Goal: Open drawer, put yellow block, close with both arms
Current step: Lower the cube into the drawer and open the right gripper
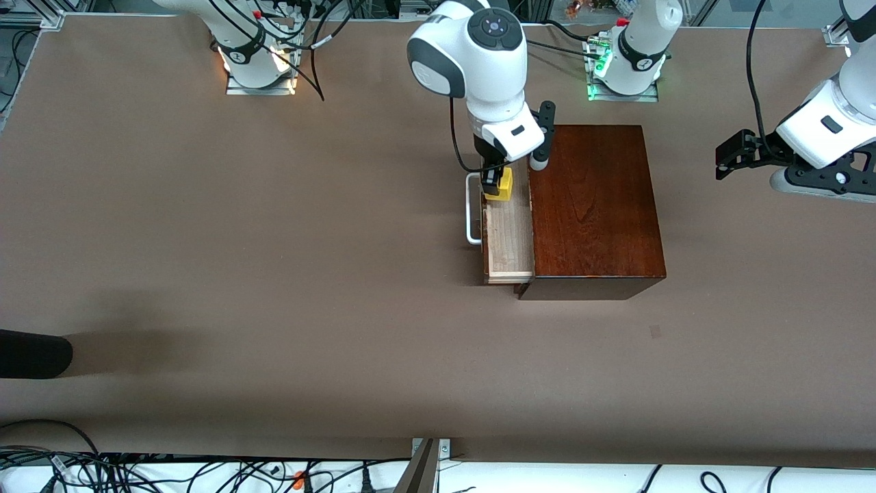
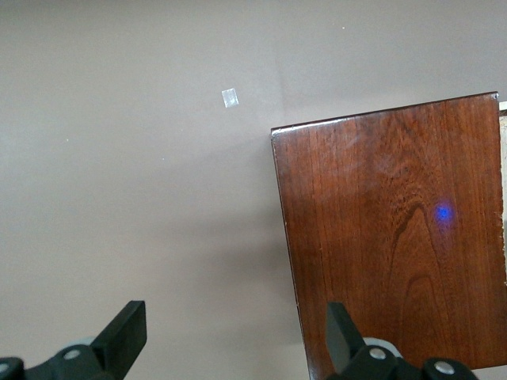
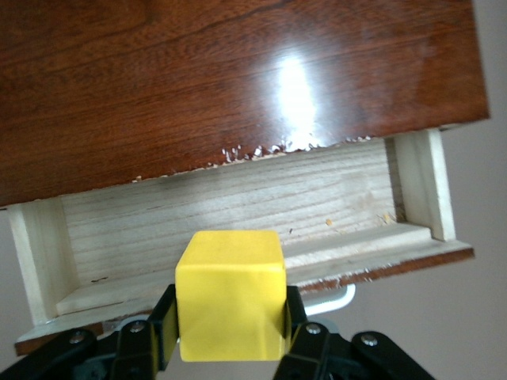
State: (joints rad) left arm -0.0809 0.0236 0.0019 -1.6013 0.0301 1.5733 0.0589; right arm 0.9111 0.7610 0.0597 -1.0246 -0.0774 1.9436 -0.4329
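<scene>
The right end effector (image 3: 230, 348) grasps the small bright yellow cube (image 1: 503, 185) over the open pale-wood drawer (image 1: 510, 236) with its white U-shaped handle (image 1: 471, 209), pulled out of the dark reddish-brown wooden box (image 1: 595, 205). The left end effector (image 2: 238, 336) waits released above the brown counter (image 1: 274, 274), beside the box.

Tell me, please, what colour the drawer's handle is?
White; the handle shows best in the front view, on the open drawer.
</scene>
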